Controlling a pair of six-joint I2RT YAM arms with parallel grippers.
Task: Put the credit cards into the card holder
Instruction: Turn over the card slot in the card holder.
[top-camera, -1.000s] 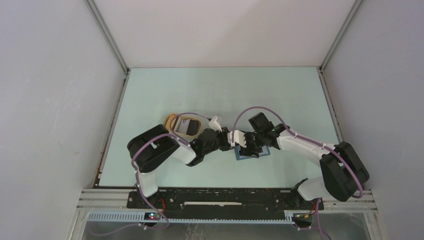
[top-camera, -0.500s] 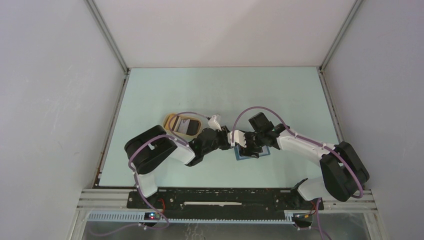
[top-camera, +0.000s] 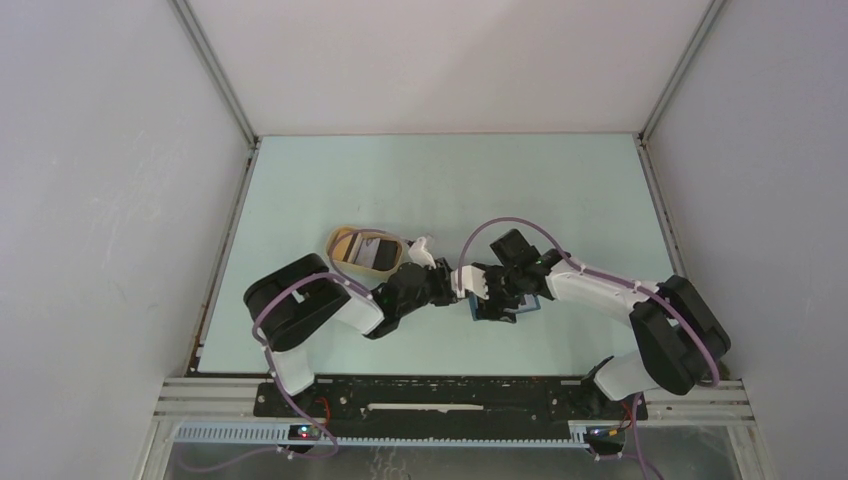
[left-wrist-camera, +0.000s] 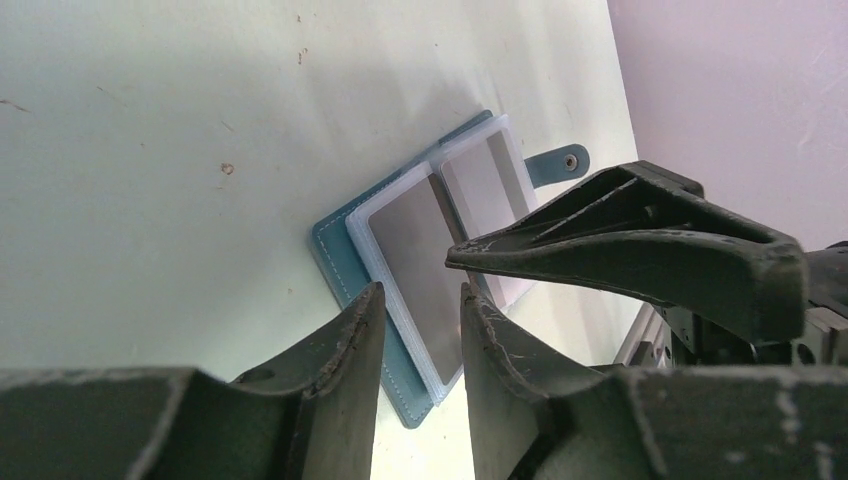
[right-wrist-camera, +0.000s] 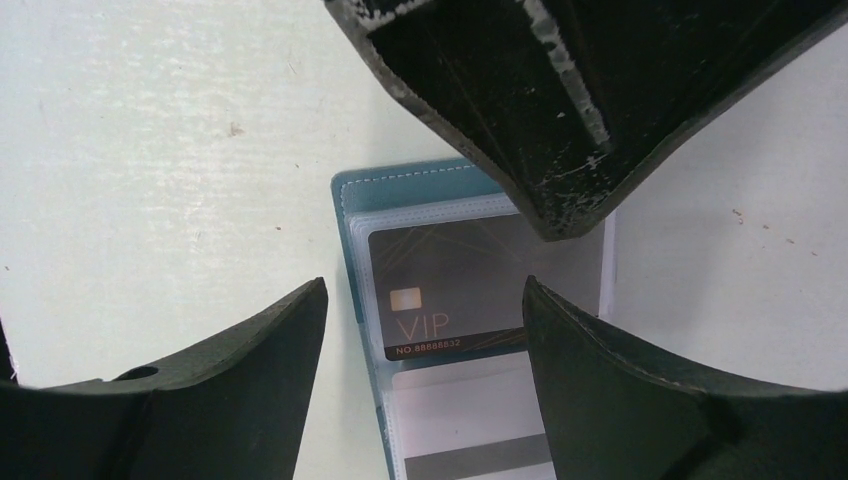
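The teal card holder (left-wrist-camera: 335, 245) lies open on the table, its clear sleeves facing up. A dark card marked VIP (right-wrist-camera: 450, 290) sits in one sleeve, and a pale card with a grey stripe (right-wrist-camera: 490, 420) lies in the sleeve beside it. My right gripper (right-wrist-camera: 425, 284) hovers open over the holder, its fingers astride the VIP card without touching it. My left gripper (left-wrist-camera: 421, 292) stands just off the holder's edge with a narrow gap and nothing in it. From above, both grippers meet over the holder (top-camera: 533, 303) and hide most of it.
A tan oval tray (top-camera: 340, 243) stands left of the grippers behind the left arm, with another card (top-camera: 377, 255) in it. White walls with metal rails close in the table on three sides.
The right gripper's jaws have spread wider and it has shifted slightly left over the holder. The left arm has shifted a little to the left.
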